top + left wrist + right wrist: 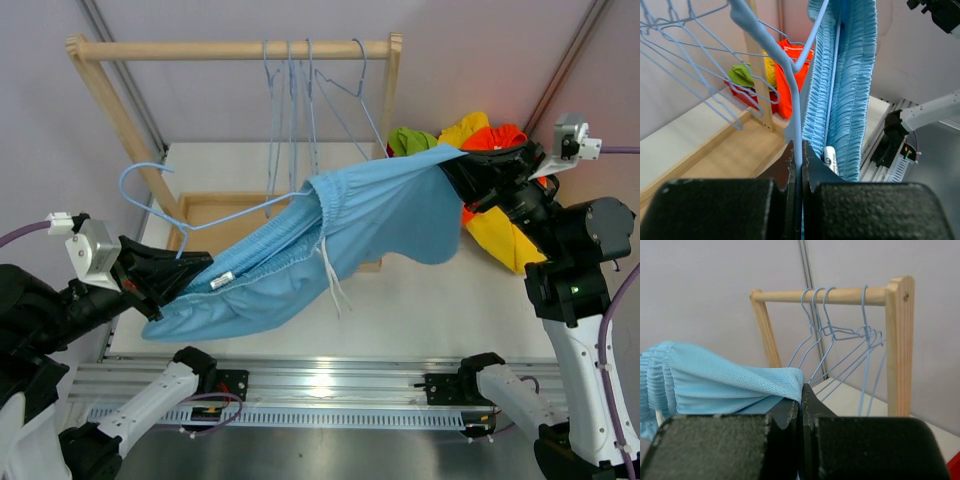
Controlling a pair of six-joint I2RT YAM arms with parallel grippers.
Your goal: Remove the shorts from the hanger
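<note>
The light blue shorts (330, 240) hang stretched in the air between my two arms, still threaded on a light blue wire hanger (160, 205). My left gripper (190, 268) is shut on the hanger's wire (796, 115), with the elastic waistband (852, 75) just to its right. My right gripper (455, 165) is shut on a leg hem of the blue shorts (755, 385) and holds it up at the right. Orange-red (495, 140), yellow (505, 235) and lime green (410, 138) shorts lie piled at the back right. The pink patterned shorts are out of view.
A wooden rack (240, 48) stands at the back with several empty light blue wire hangers (295, 100) on its rail; it also shows in the right wrist view (840, 295). Its wooden base tray (215, 205) sits under the shorts. A metal rail (330, 385) runs along the near edge.
</note>
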